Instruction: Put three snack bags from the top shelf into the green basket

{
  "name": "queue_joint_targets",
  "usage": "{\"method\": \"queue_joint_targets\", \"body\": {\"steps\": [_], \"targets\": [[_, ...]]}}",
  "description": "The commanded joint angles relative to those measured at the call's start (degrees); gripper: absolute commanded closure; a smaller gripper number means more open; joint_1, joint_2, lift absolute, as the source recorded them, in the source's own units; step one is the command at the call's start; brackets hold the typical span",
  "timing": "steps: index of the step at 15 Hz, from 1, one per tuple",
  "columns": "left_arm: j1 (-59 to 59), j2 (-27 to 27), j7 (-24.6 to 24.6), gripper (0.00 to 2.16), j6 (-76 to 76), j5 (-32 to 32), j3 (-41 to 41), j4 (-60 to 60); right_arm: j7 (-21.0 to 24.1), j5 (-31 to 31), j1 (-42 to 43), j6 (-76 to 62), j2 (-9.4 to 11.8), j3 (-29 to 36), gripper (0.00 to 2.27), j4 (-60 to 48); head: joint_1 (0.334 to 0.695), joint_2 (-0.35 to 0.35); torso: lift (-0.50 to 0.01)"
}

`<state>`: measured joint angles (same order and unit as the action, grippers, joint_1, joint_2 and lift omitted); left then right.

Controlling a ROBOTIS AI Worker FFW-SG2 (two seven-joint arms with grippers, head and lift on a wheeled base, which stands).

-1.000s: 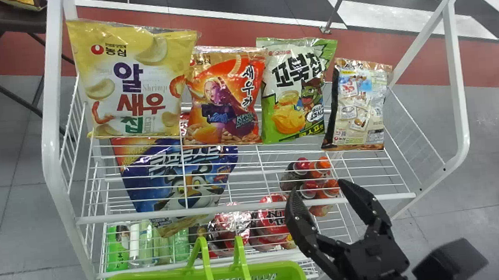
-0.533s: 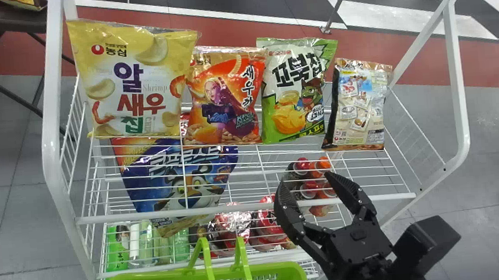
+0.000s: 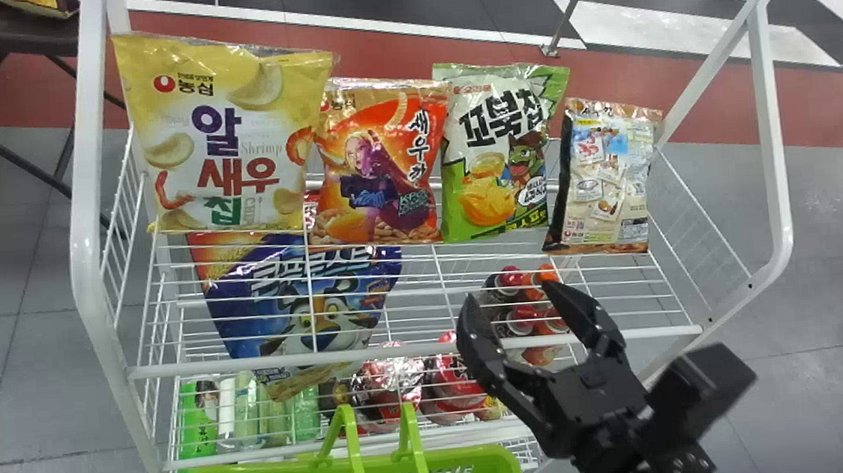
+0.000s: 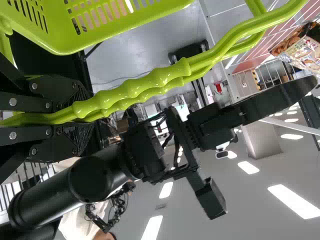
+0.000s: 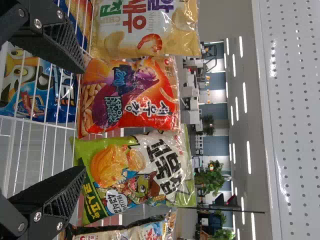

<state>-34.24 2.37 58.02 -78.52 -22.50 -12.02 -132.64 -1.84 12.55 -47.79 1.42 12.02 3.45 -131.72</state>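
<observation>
The black right gripper (image 3: 510,297), jaws spread, hangs near the top shelf's white metal front rim (image 3: 400,352); yellow bag (image 3: 225,131), orange-red bag (image 3: 386,171), green-and-white bag (image 3: 501,147) and beige-brown bag (image 3: 605,177), all glossy, sit on that shelf. The black left gripper's (image 4: 85,117) jaws pinch the bumpy handles (image 4: 135,89) of the green perforated plastic basket (image 3: 259,471)

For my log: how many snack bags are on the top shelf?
4, in one row across the top shelf, from the robot's left: the yellow bag, the red bag, the green bag, then the beige bag. Another could be hidden behind them.
</observation>
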Motion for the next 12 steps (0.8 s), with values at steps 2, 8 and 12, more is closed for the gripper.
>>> {"method": "queue_joint_targets", "body": {"steps": [2, 8, 12], "targets": [[-0.6, 0.0, -0.5, 1.78, 0.5, 1.1, -0.5, -1.3, 0.1, 0.0, 8.2, 4.3, -0.3, -2.0, 0.14, 3.7, 0.695, -0.35, -0.047], [0.1, 0.9, -1.0, 1.78, -1.1, 2.0, -1.2, -2.3, 0.7, -1.2, 19.4, 4.3, -2.0, -4.5, 0.14, 10.9, 0.695, -0.35, -0.047], [0.3, 1.1, -1.9, 1.78, -3.0, 2.5, -1.6, -3.1, 0.5, -1.1, 25.8, 4.3, -2.1, -6.4, 0.14, 16.5, 0.695, -0.35, -0.047]]}}
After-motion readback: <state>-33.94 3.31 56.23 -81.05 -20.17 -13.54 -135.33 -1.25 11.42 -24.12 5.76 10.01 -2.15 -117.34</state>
